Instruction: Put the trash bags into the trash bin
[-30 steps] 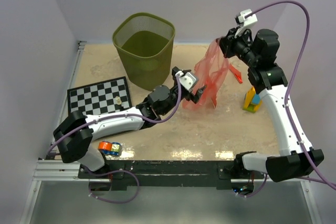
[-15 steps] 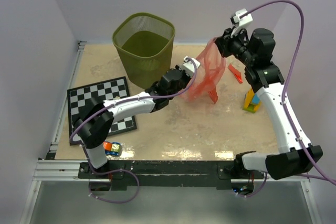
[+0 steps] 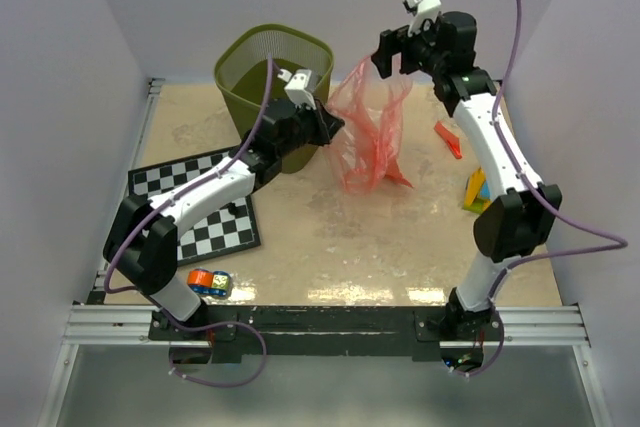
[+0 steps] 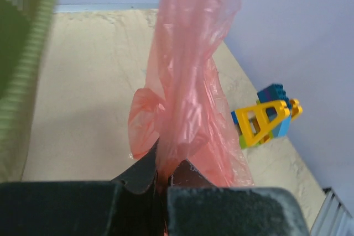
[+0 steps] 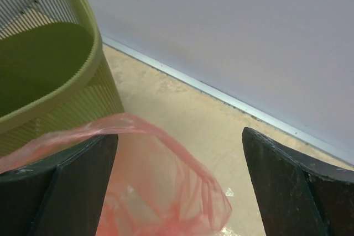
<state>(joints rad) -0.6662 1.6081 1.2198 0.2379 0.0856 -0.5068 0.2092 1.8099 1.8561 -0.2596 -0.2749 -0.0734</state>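
Altogether two red bags show: one big sheet (image 3: 368, 137) hangs just beside the single bin (image 3: 275, 82), clamped in the left pincer (image 3: 333, 127) and reaching down to the counter (image 3: 330, 237). One small strip (image 3: 447, 139) lies apart, near the blocks (image 3: 478, 192). Above the sheet's top, the right pincer (image 3: 387, 53) stands wide.

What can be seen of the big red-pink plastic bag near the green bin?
The trash bag is thin, crinkly, translucent red-pink film, bunched into upright folds. The left pincer is shut on one fold, holding it up beside the trash bin; its lower end seems to reach the table. The open right pincer straddles its top edge.
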